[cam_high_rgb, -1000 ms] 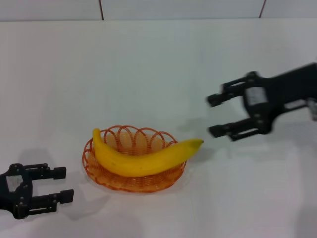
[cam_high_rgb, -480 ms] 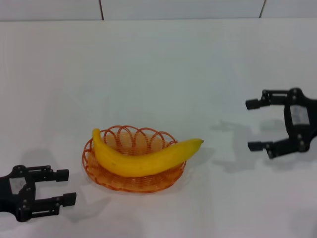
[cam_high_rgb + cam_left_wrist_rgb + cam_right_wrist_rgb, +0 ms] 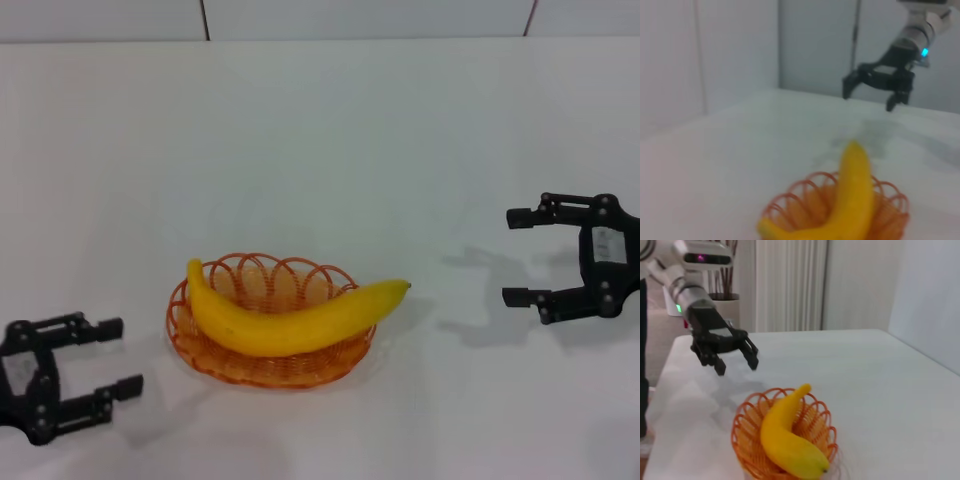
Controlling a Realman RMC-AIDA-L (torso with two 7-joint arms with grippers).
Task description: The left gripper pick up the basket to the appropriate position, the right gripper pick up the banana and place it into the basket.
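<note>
Both pincers, left (image 3: pixel 112 356) & right (image 3: pixel 518 256), open, apart from basket (image 3: pixel 270 362).

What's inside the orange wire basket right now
The banana lies across the orange wire basket, its tip sticking out past the rim toward the right gripper. The basket floor under it is covered. Nothing else shows inside. Both grippers, including the left gripper, stand open and apart.

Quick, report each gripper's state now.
Left gripper: open, empty, left of the basket.
Right gripper: open, empty, right of the banana.
</note>
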